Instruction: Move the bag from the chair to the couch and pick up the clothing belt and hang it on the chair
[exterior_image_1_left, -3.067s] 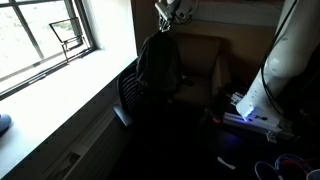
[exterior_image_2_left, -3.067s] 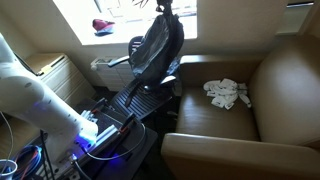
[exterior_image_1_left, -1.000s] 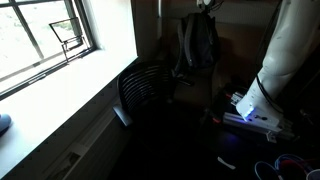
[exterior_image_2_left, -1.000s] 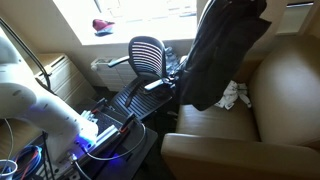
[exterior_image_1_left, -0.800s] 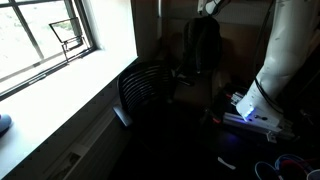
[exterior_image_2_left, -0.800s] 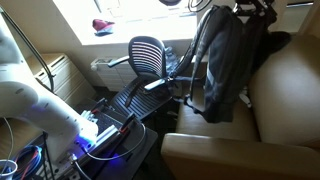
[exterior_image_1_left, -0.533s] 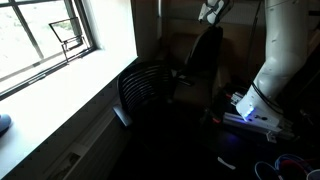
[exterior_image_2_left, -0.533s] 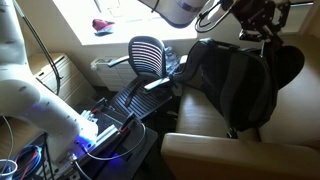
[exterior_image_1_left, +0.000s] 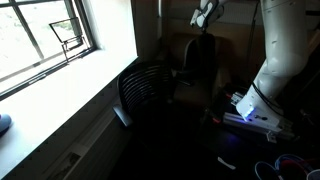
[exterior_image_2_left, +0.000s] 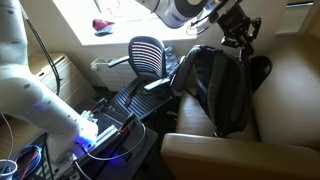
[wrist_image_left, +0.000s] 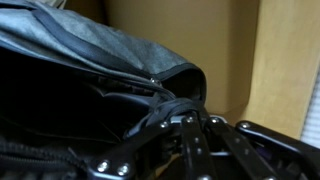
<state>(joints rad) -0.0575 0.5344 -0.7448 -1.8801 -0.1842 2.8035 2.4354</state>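
Note:
The dark, floppy bag (exterior_image_2_left: 215, 90) hangs from its top strap over the seat of the brown couch (exterior_image_2_left: 290, 95). My gripper (exterior_image_2_left: 238, 35) is above it, shut on that strap. In the wrist view the gripper (wrist_image_left: 190, 118) pinches the dark strap, with the bag's grey top (wrist_image_left: 90, 55) spread to the left and the tan couch back (wrist_image_left: 285, 60) behind. In the darker exterior view the bag (exterior_image_1_left: 197, 62) dangles under the gripper (exterior_image_1_left: 205, 17) in front of the couch (exterior_image_1_left: 228, 55). The black slatted chair (exterior_image_2_left: 148, 55) (exterior_image_1_left: 145, 90) stands bare beside the couch. The clothing belt is out of view.
A bright window (exterior_image_1_left: 45, 35) with a wide sill runs beside the chair, and a red object (exterior_image_2_left: 102, 25) lies on the sill. The robot's base with a blue light (exterior_image_2_left: 92, 138) (exterior_image_1_left: 245, 113) sits on a dark stand near loose cables (exterior_image_1_left: 285, 165). My white arm (exterior_image_1_left: 285, 50) rises near the couch.
The bag has swung farther over the couch and come down, still hanging, now above the seat. The gripper moved with it and stayed shut.

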